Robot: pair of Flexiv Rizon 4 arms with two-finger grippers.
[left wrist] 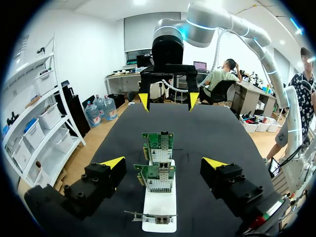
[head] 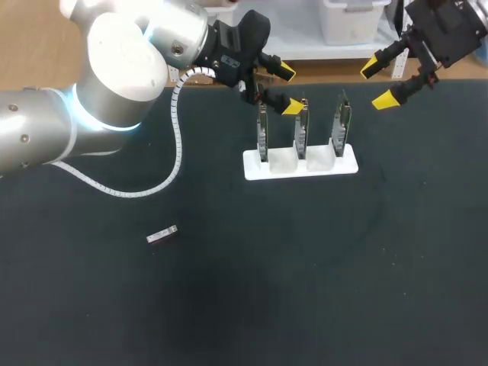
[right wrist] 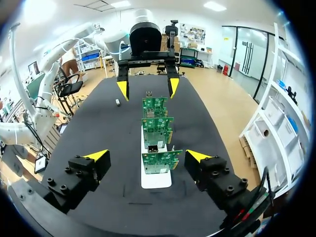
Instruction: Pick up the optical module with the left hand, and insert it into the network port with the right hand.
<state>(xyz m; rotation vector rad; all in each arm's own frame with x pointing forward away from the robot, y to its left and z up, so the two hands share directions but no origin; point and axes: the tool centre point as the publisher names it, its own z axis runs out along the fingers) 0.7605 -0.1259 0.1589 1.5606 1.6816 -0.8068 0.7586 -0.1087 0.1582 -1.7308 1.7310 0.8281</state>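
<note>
nothing's begun yet: the optical module (head: pixel 162 235) lies untouched at near left, while the left gripper (head: pixel 288 90) and right gripper (head: pixel 378 84) hang released and empty over the far network cards (head: pixel 303 130).

On my table (head: pixel 320 290) the stand (head: pixel 301 165) sits toward the far edge, a little right of the middle. Three boards stand upright in it, side by side: the left board (head: pixel 263 136), the middle board (head: pixel 303 128) and the right board (head: pixel 341 123). The optical module (head: pixel 162 235) lies on the table to the left of the stand and nearer to me, well apart from it. My left gripper (head: pixel 289 90) hangs near the left end of the row and my right gripper (head: pixel 377 83) near the right end, so the boards are between the two.
</note>
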